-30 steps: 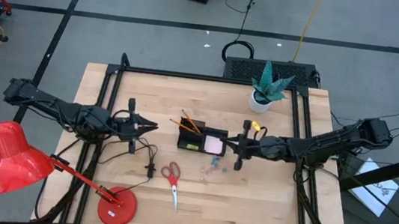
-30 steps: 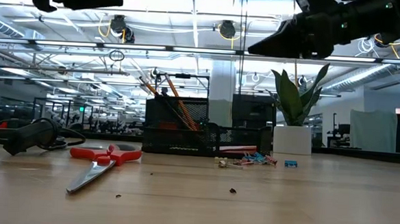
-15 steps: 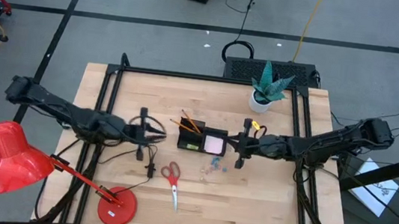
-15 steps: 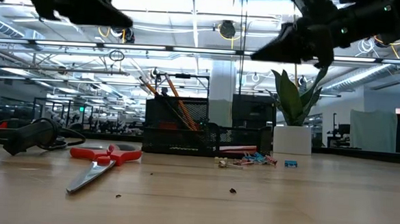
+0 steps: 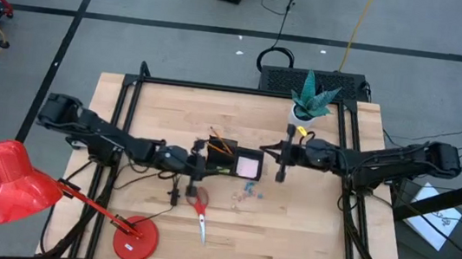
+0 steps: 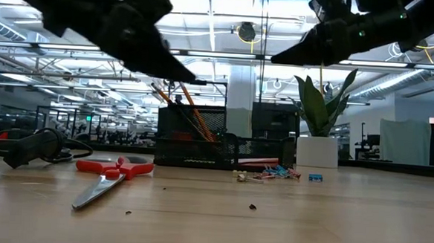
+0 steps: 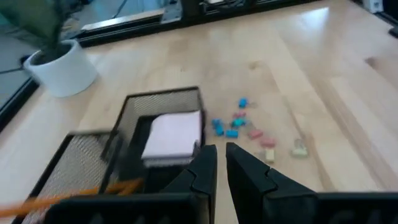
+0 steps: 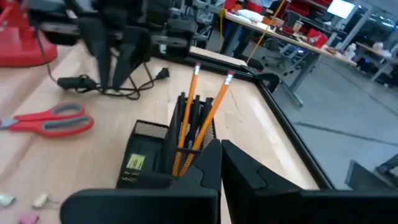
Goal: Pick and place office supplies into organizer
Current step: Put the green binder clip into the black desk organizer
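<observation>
well, nearest the front edge of the worktop (image 5: 305, 243) lie the red-handled scissors (image 5: 198, 208), flat, blades pointing toward that edge, with the red desk lamp (image 5: 19, 188) by the front left corner. a little farther in, a loose scatter of tiny blue clips (image 7: 227, 124) and pale bits rests just beside the organizer (image 5: 233, 161) on its front side.

the organizer sits near the middle of the worktop, holding orange pencils (image 8: 200, 109) leaning in its taller compartment and a pink sticky-note pad (image 7: 174, 135) in the lower one. the left tool (image 5: 199, 162) hangs over the worktop just left of the organizer, fingers nearly pressed together with only a slim gap and nothing pinched. the right tool (image 5: 284, 157) hovers just right of the organizer, fingers pressed together, empty. the white plant pot (image 5: 303, 115) stands near the back edge.

risk, as i judge it: both tools flank the organizer closely, so a reach by either could knock the leaning pencils or shove the light tray. the clips are tiny and strewn, so a pinch may slip or scatter them. the scissors lie flat, leaving little to get under.

a yellowish label (image 8: 133, 163) shows inside the organizer; its writing cannot be read.
</observation>
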Robot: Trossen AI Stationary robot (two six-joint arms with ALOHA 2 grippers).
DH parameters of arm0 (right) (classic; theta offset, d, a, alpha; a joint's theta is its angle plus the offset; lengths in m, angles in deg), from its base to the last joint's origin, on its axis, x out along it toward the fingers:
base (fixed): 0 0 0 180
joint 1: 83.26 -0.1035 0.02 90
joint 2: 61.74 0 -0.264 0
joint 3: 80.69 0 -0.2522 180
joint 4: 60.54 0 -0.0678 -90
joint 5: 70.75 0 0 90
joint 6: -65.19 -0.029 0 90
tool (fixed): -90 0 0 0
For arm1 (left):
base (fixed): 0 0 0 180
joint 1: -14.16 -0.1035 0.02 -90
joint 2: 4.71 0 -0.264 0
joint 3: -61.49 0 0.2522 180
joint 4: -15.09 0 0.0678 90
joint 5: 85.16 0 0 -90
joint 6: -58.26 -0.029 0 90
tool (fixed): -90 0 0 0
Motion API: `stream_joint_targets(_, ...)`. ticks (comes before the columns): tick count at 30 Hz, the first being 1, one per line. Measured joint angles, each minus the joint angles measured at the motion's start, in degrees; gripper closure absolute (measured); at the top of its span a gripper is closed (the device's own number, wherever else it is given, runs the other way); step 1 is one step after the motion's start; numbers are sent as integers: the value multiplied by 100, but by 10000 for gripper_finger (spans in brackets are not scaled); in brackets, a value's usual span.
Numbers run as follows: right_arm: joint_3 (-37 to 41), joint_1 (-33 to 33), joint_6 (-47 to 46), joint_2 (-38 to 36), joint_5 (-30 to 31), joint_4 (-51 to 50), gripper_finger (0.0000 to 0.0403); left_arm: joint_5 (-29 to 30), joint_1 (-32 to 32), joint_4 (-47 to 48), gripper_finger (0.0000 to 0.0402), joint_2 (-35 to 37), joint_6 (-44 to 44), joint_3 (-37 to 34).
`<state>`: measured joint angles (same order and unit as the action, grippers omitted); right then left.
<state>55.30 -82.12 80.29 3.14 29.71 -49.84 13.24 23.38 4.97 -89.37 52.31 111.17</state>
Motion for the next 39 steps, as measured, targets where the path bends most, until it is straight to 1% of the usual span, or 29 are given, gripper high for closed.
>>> stream_joint_targets(5, 128, 33, -119, 2, -19, 508, 403, -497, 6, 10, 357, -469, -870, 616)
stream_joint_targets(7, 128, 85, -119, -12, -9, 648, 403, -673, 1, 16, 357, -589, -893, 810)
stream_joint_targets(11, 128, 327, -267, -97, -11, 917, 403, -997, 13, 114, 357, -825, -574, 930)
stream_joint_targets(15, 132, 491, -759, -121, -13, 697, 403, -923, 6, 172, 357, -1129, -751, 930)
stream_joint_targets(19, 134, 416, -928, -120, -24, 170, 403, -745, 7, 134, 357, -1528, -375, 930)
stream_joint_targets(22, 134, 326, -991, -120, -21, -74, 403, -1005, 26, -41, 357, -1742, 106, 927)
stream_joint_targets(23, 134, 308, -982, -119, -22, -100, 403, -1127, 34, -90, 357, -1796, 182, 930)
stream_joint_targets(25, 134, 299, -943, -120, -17, -69, 403, -1183, 71, -165, 352, -1899, 211, 927)
stream_joint_targets(28, 134, 316, -947, -120, -11, -44, 403, -1325, 98, -410, 332, -2011, 368, 927)
stream_joint_targets(30, 134, 331, -947, -120, -13, -27, 403, -1561, 107, -560, 309, -2010, 498, 927)
stream_joint_targets(32, 134, 331, -949, -120, -11, -32, 403, -1673, 151, -694, 282, -2009, 696, 927)
stream_joint_targets(36, 134, 331, -949, -120, -11, -32, 403, -1625, 259, -899, 224, -2009, 968, 933)
stream_joint_targets(39, 134, 331, -953, -120, -11, -29, 403, -1391, 286, -550, 192, -2009, 1075, 1072)
